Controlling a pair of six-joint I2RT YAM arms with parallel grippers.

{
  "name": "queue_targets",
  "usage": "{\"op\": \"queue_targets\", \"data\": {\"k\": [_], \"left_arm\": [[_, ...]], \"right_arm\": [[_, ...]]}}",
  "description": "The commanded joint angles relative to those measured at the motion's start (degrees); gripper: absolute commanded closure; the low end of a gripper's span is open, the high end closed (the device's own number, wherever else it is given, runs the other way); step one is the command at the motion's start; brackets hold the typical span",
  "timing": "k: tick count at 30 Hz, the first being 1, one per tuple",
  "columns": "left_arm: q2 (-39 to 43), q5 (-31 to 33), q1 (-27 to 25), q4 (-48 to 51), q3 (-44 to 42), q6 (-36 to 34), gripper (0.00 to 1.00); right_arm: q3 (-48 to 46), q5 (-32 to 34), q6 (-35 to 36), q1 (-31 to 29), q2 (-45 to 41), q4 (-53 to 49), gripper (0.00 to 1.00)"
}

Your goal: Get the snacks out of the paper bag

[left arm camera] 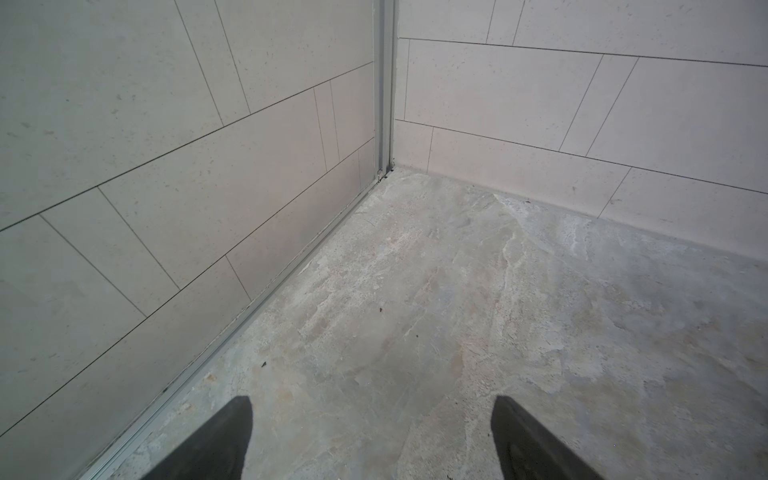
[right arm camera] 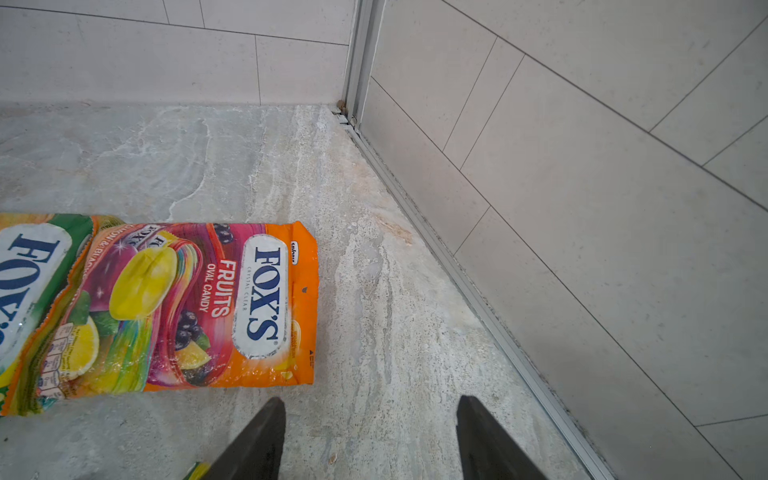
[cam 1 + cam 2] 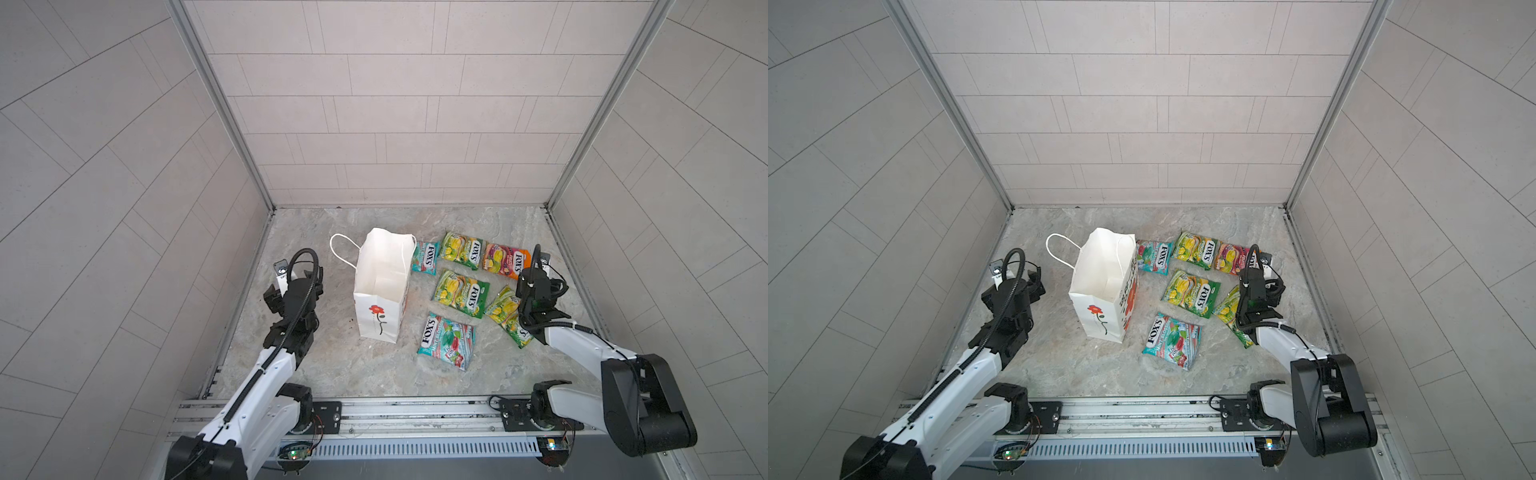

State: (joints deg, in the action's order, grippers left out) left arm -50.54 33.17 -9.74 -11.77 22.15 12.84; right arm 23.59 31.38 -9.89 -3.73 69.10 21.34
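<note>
All six snacks [image 3: 461, 293] are lying flat on the tabletop [image 3: 374, 374], spreading from just beside the paper bag [image 3: 380, 286] out toward the right edge and the far right corner. Whether the nearest teal-red packet [image 3: 424, 257] is touching the bag, I cannot tell. The bag is standing upright, left of the tabletop's middle, its mouth gaping and nothing colourful showing inside. So I am judging that you are at the closing step, with nothing left to pull out. Your right fingers [image 2: 257, 440] are standing partly apart and gripping nothing, hovering near the right edge over a green-yellow packet [image 3: 505, 309], with the orange-pink packet [image 2: 187, 307] just beyond them. Your left fingers [image 1: 216, 444] are spreading wide, empty, facing the far left corner, well apart from the bag. Next, you are only needing a look at the bag's bottom, then to be lifting both arms clear without nudging the bag.
</note>
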Motion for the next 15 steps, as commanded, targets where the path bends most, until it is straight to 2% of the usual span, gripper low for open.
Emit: {"op": "queue_targets", "data": {"k": [1, 10, 15], "left_arm": [[-3.21, 0.05, 0.33, -12.73, -1.91, -4.72, 0.06], [-15.75, -0.99, 0.41, -23.38, -3.55, -9.41, 0.04], [-21.39, -4.71, 0.55, -32.99, -5.11, -11.24, 0.01]], "right_arm": [[-1.64, 0.97, 1.06, 0.15, -0.19, 7.02, 0.32], [-1.81, 0.85, 1.1, 0.12, 5.74, 10.6, 0.3], [-2.3, -3.12, 1.03, 0.15, 6.14, 12.81, 0.29]]}}
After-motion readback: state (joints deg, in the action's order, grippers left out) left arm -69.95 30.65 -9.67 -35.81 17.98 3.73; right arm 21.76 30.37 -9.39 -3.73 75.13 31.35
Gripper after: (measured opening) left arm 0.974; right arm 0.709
